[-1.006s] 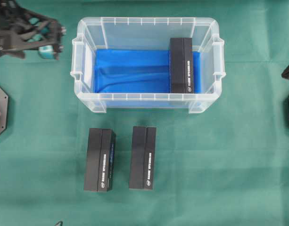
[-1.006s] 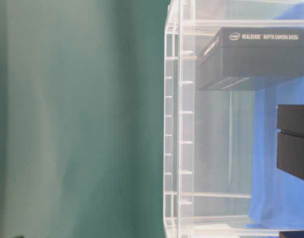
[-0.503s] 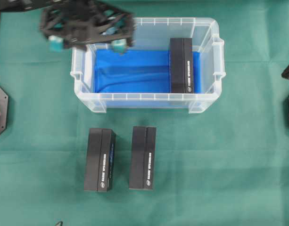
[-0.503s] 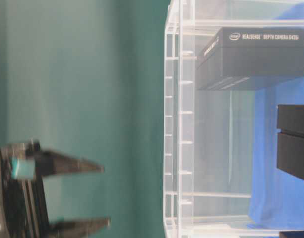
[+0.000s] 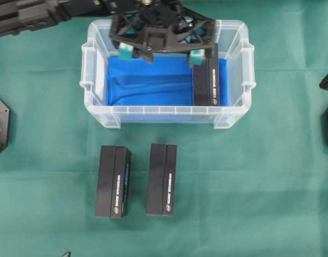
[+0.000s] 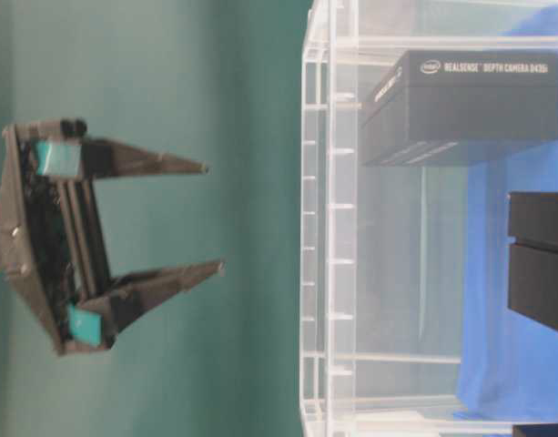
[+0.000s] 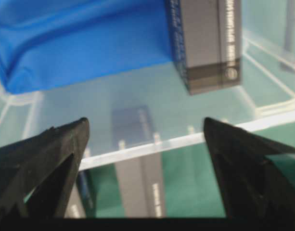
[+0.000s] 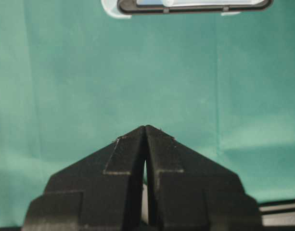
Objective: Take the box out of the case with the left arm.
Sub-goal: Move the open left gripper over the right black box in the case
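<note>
The left pincer (image 5: pixel 159 53) hangs wide open above the case (image 5: pixel 234 115), holding nothing. The box (image 5: pixel 206 80) lies inside, under its right finger. Descending off-centre, that finger could strike the box top or the case wall.

The case (image 5: pixel 97 115) is clear, glossy plastic with moulded ribs along its rim. A bright blue cloth (image 5: pixel 147 80) lines its bottom, soft and creased. The box (image 5: pixel 206 83) inside looks like matt black card with white print; the two boxes (image 5: pixel 113 182) on the table look alike. The table cover (image 5: pixel 249 187) is green cloth, matt and faintly wrinkled. The left gripper (image 5: pixel 159 53) is matt black plastic with teal pads (image 5: pixel 125 53).
</note>
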You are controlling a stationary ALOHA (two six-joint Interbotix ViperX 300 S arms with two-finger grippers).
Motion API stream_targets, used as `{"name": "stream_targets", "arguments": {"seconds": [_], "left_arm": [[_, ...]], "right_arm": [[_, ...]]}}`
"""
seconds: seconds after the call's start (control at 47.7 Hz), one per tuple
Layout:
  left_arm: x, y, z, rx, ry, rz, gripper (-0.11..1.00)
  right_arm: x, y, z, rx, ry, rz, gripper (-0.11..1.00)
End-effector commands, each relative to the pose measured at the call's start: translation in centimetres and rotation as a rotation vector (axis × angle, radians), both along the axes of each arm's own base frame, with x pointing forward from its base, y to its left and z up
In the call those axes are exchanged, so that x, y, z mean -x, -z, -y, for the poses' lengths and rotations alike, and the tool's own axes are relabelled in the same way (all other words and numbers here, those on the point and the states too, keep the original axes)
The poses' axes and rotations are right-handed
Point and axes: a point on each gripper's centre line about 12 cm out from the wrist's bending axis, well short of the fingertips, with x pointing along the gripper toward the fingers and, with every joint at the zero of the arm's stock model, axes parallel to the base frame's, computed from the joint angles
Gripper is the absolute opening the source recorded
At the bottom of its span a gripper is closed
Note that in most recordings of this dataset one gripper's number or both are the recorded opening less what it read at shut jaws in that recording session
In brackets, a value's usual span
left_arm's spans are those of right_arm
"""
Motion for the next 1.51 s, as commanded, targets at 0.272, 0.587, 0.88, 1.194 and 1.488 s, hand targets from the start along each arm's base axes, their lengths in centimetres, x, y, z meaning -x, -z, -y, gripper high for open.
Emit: {"name": "stream_targets", "arguments": {"seconds": [0.272,0.587,0.88,1.194,1.488], "left_arm": [[-3.3,-0.4,-0.1,-0.012,0.049,0.074,0.95],[-5.8,1.1,-0.2,0.011,0.071,0.09,0.95],[-6.0,1.6,-0.2,0.013,0.071,0.081,0.95],[-5.9,1.7,-0.2,0.015,0.071,0.071,0.95],[-6.0,1.8,-0.2,0.015,0.071,0.069,0.95]], "right_arm": [[-0.2,-0.5,0.0,0.002,0.0,0.015,0.0],[-0.2,-0.5,0.0,0.002,0.0,0.015,0.0],[-0.2,-0.5,0.0,0.005,-0.002,0.015,0.0],[-0.2,-0.5,0.0,0.003,-0.001,0.015,0.0],[-0.1,-0.5,0.0,0.005,-0.003,0.018,0.0]]}}
